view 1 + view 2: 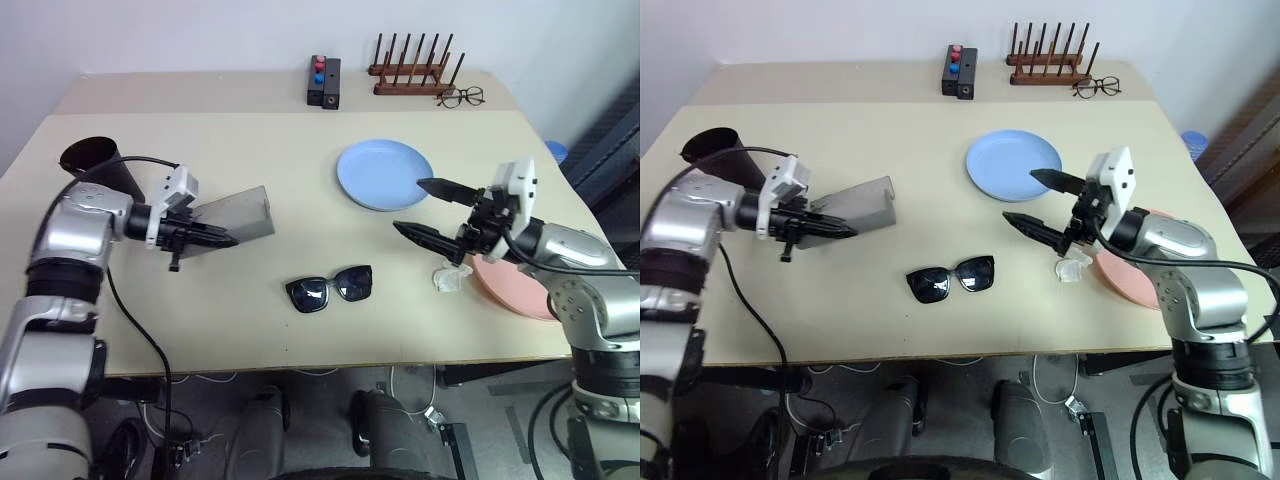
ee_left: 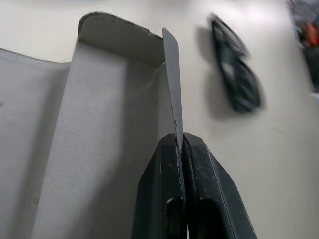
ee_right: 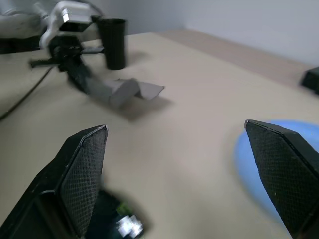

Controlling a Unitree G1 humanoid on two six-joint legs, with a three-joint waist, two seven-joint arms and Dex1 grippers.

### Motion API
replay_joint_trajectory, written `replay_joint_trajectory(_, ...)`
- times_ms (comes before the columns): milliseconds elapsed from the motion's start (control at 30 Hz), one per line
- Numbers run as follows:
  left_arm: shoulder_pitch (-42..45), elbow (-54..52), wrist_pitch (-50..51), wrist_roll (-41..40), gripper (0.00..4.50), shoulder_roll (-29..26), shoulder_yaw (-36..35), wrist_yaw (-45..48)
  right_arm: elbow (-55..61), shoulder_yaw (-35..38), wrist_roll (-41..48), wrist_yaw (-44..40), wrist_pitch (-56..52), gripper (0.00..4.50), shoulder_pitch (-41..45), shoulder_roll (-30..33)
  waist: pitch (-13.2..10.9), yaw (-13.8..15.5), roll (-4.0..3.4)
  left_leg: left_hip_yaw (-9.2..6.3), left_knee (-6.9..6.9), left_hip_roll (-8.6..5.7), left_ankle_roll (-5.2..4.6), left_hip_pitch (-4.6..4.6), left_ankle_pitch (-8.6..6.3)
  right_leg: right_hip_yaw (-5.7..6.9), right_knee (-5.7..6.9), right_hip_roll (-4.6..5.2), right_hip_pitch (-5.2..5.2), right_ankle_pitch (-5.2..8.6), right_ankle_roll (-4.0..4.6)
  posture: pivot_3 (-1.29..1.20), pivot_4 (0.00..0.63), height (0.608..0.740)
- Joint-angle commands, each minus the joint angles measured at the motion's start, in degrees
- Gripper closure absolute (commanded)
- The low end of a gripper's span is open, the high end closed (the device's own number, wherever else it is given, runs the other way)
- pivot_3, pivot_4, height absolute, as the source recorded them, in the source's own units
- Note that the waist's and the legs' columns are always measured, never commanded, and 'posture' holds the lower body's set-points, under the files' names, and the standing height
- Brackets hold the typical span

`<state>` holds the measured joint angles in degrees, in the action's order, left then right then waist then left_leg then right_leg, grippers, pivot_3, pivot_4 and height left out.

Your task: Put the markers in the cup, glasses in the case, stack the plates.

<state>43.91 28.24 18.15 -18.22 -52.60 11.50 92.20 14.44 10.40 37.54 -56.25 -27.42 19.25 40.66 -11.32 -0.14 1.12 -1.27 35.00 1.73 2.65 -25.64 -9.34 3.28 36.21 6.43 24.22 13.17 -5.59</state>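
Case (image 1: 235,218) flap is pinched by left gripper (image 1: 222,238) at frame left; thin, floppy, best held at edge. Right gripper (image 1: 428,210) is spread, empty.

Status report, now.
Left end effector shut on case flap. Right end effector open, empty, above table. Sunglasses on table between them, nothing blocking.

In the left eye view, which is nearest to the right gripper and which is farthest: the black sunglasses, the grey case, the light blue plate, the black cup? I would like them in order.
From the right gripper:
1. Round light blue plate, just behind its fingers.
2. Black sunglasses, at the table's middle front.
3. Grey fabric glasses case, farther left, pinched by the left gripper.
4. Tall black cup, far left.
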Motion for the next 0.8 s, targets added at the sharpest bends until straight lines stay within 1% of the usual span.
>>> replay_joint_trajectory(33, -1.96, -9.78, 3.45, -7.43, 4.48, -5.85, 2.69, 0.30, 4.10, 2.21, 2.62, -2.57, -0.29, 0.00, -1.39, 2.13, 0.00, -0.03, 0.00, 0.00, 0.01, 0.00, 0.00, 0.00, 0.00, 0.00, -0.01, 0.00, 0.00, 0.02, 0.03, 0.00, 0.150, 0.740)
replay_joint_trajectory(200, -9.31, -21.09, 5.44, -12.85, 4.48, -13.41, 3.31, 0.30, 7.57, 2.63, 4.64, -3.61, -1.10, 0.00, -3.73, 3.15, -0.01, -0.28, -0.02, 0.02, 0.02, 0.02, 0.01, 0.00, -0.02, -0.01, -0.10, 0.04, -0.03, 0.04, 0.11, 0.00, 0.150, 0.740)
replay_joint_trajectory(300, -13.33, -24.94, 6.54, -13.29, 4.48, -15.46, 1.73, 0.30, 9.88, 2.11, 5.06, -3.56, -1.18, 0.00, -5.00, 3.40, -0.01, -0.27, -0.04, 0.04, 0.00, 0.03, 0.01, 0.00, -0.03, -0.01, -0.11, 0.04, 0.01, 0.04, 0.12, 0.00, 0.150, 0.740)
replay_joint_trajectory(400, -20.02, -29.37, 6.89, -13.24, 4.48, -17.19, -1.54, 0.26, 11.47, 2.14, 6.00, -2.23, -1.57, 0.00, -5.35, 2.89, -0.02, -0.44, -0.05, 0.07, 0.00, 0.03, 0.01, -0.01, -0.04, -0.03, -0.12, 0.05, 0.03, 0.04, 0.12, 0.00, 0.150, 0.740)
replay_joint_trajectory(600, -29.65, -35.58, 7.21, -13.29, 4.48, -17.14, -7.39, -1.86, 11.70, 1.97, 6.53, -1.72, -1.68, 0.00, -5.48, 2.88, -0.03, -0.29, -0.06, 0.11, 0.00, 0.06, 0.01, -0.06, -0.05, -0.04, -0.17, 0.06, 0.10, 0.04, 0.13, 0.00, 0.150, 0.740)
replay_joint_trajectory(800, -34.29, -36.33, 3.03, -8.55, 4.48, -16.29, -7.55, -2.79, 11.34, 1.39, 6.37, -1.03, -1.53, 0.00, -5.00, 2.52, -0.03, -0.28, -0.07, 0.15, -0.01, 0.05, 0.03, -0.08, -0.07, -0.04, -0.22, 0.09, 0.13, 0.04, 0.14, 0.00, 0.150, 0.740)
